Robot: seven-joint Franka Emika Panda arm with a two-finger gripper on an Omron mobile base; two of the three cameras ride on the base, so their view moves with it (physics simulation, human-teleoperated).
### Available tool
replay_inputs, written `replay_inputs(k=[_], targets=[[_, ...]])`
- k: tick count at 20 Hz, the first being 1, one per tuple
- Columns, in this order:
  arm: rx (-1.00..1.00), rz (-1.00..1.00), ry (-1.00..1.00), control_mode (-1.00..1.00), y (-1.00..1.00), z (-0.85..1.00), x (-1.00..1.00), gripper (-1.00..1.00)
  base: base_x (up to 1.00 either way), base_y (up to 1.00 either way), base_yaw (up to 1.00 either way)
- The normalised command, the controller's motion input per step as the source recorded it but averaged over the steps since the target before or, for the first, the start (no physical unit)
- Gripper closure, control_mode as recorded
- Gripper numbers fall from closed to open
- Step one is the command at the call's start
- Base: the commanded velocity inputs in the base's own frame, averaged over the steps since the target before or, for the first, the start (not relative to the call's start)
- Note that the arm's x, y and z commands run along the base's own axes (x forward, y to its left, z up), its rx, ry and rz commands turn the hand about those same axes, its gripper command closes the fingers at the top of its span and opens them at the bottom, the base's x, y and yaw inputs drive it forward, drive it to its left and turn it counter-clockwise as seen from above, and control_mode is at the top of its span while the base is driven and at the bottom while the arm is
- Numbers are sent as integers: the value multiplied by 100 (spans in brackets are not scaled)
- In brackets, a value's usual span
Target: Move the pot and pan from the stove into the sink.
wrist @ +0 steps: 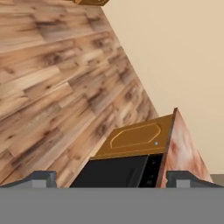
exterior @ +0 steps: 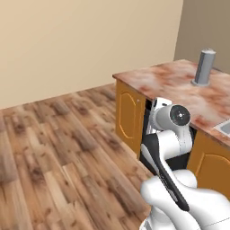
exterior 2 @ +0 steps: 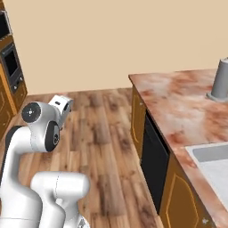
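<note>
Marbled counter [exterior 2: 178, 111] bears grey cylinder [exterior 2: 220, 80], sink [exterior 2: 209, 164]; no writing legible.

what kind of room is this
Most likely a kitchen: a marble-look counter on orange cabinets, a steel sink set into it, and what looks like a built-in oven by the wall.
</note>
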Motion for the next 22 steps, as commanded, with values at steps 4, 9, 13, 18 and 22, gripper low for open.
replay_inputs(k=[4,9,13,18,22], targets=[[0,0,0,100,0,0,0,-100,92,5,0],[0,0,0,100,0,0,0,-100,98,3,0],[0,0,0,100,0,0,0,-100,100,1,0],[0,0,0,100,0,0,0,-100,100,2,0],[0,0,0,100,0,0,0,-100,22,0,0]])
